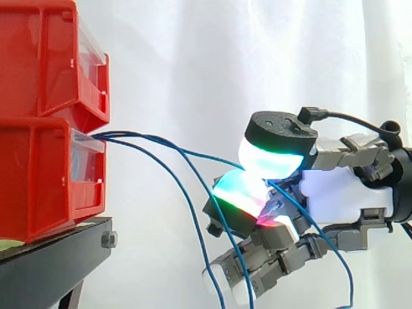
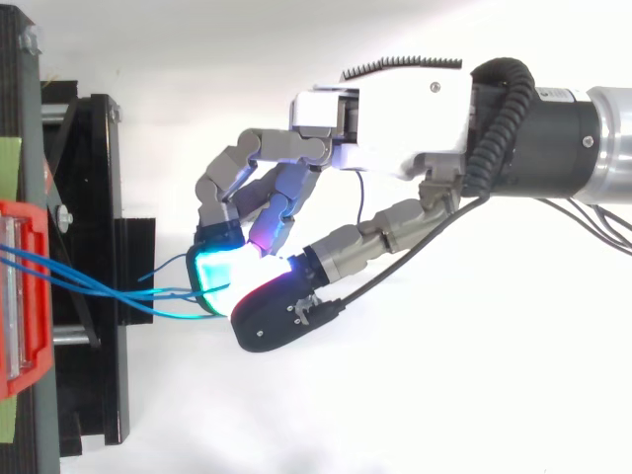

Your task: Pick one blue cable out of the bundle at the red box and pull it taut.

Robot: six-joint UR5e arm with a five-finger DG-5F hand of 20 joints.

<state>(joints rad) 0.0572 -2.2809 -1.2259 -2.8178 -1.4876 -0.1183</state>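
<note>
One blue cable (image 1: 193, 153) runs almost straight from the front of the lower red bin (image 1: 38, 187) to the hand (image 2: 395, 118). It's pinched between the thumb pad (image 1: 273, 158) and a finger pad (image 1: 238, 193), both glowing cyan-green. Other blue cables (image 1: 193, 219) from the same slot sag and hang down past the hand. Remaining fingers are curled below the pinch. Upper red bin (image 1: 45, 58) is stacked on top, black stand (image 1: 51, 264) under both, white curtain (image 1: 193, 64) behind.

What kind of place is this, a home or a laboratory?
Probably a laboratory test bench: a white curtain as backdrop, red bins on a black stand, and a robot hand pinching a blue cable.
</note>
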